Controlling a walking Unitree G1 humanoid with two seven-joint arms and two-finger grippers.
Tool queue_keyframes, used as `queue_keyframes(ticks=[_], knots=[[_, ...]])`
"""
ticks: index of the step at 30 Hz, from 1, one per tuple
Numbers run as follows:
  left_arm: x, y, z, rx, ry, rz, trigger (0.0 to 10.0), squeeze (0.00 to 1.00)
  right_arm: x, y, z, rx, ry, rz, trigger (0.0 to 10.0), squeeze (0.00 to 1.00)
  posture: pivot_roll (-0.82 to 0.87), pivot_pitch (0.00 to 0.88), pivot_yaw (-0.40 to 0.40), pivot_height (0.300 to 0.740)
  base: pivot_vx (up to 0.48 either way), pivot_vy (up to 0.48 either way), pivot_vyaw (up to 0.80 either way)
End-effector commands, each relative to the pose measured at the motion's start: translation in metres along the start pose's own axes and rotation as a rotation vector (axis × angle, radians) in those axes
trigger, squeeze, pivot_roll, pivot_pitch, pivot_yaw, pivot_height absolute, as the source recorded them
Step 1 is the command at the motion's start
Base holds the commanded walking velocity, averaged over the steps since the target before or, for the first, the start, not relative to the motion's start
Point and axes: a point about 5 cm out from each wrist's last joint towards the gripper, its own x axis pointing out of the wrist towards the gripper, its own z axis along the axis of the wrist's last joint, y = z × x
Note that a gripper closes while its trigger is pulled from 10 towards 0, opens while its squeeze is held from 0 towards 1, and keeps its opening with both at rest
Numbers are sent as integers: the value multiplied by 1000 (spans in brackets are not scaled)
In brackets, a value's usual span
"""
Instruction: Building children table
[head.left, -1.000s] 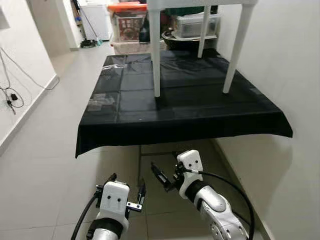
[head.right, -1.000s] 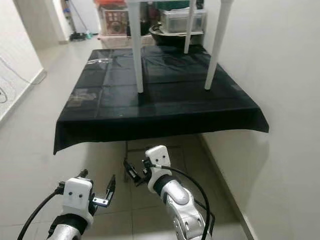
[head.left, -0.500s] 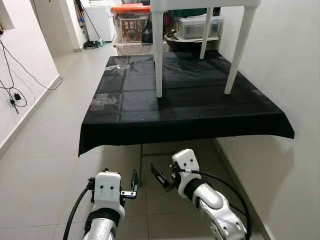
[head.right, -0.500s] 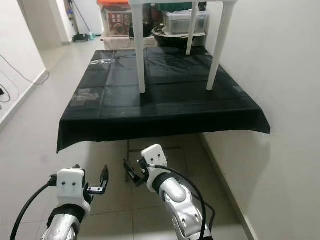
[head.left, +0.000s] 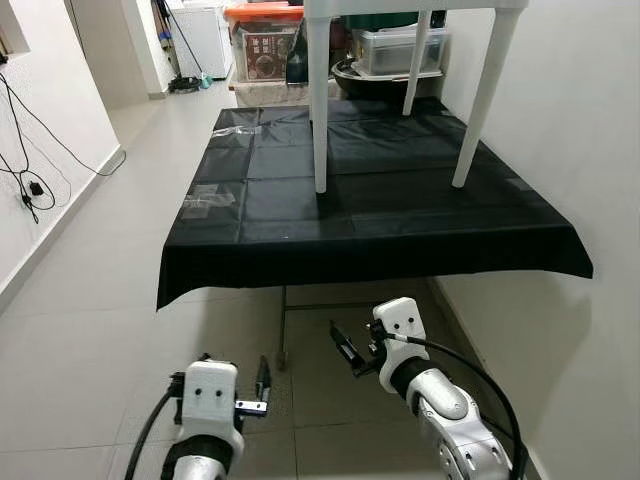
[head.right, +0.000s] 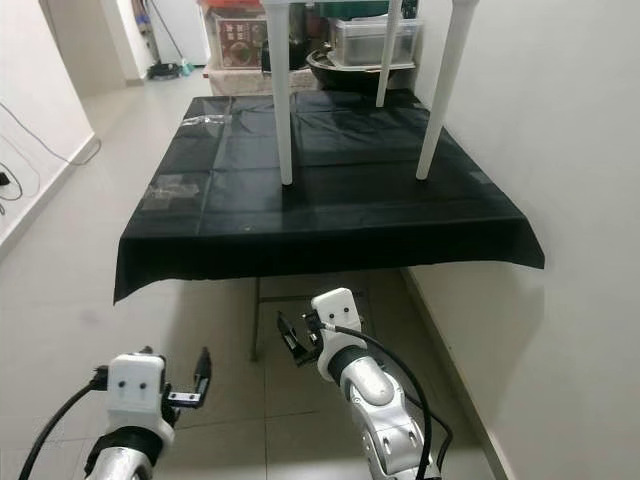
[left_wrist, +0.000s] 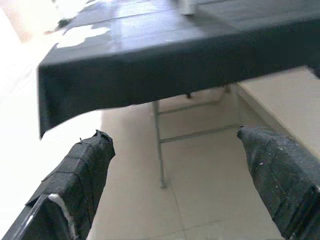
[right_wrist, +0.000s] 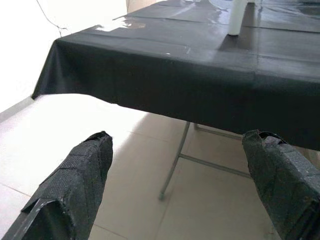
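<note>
A white children's table stands on a larger table draped in a black cloth (head.left: 380, 215). Its legs show: a front left leg (head.left: 320, 110), a front right leg (head.left: 478, 100) and a rear leg (head.left: 412, 62). The top is cut off by the frame. Both my grippers hang over the tiled floor, in front of and a little above the cloth's front edge. My left gripper (head.left: 232, 372) is open and holds nothing, seen also as left gripper (left_wrist: 172, 134). My right gripper (head.left: 350, 350) is open and empty too, shown as right gripper (right_wrist: 179, 135) facing the cloth's hanging edge.
A wall (head.left: 570, 150) runs close along the right side of the table. Metal folding legs (head.left: 283, 330) stand under the cloth. Storage boxes (head.left: 262, 40) are stacked behind the table. Clear plastic wrappers (head.left: 205, 200) lie on the cloth's left part. Cables (head.left: 22, 190) hang at the left wall.
The left gripper has sunk a little lower and nearer to me. The right gripper has drifted slightly right. Both stayed open; the view shifted a bit.
</note>
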Motion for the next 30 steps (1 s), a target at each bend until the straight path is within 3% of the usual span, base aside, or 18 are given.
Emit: queue_keyframes(ticks=[1,9,19,22,30], knots=[[0,-1,-2,28,2,-18,10000,0,2,2,-1,-14,14,4,10000,0,-41,17,3,740,0,0,0],[4,-3,3,-36,-13,31,10000,0,3,5,-2,-36,17,17,10000,0,-51,8,17,740,0,0,0],[5,-1,1,-40,-2,45,10000,0,3,11,-2,-50,10,38,10000,0,-47,0,26,740,0,0,0],[7,0,5,-84,-4,72,10000,0,1,18,2,5,20,51,10000,0,-41,0,22,740,0,0,0],[10,4,4,-86,5,133,10000,0,1,19,-3,9,46,44,10000,0,-45,12,25,740,0,0,0]])
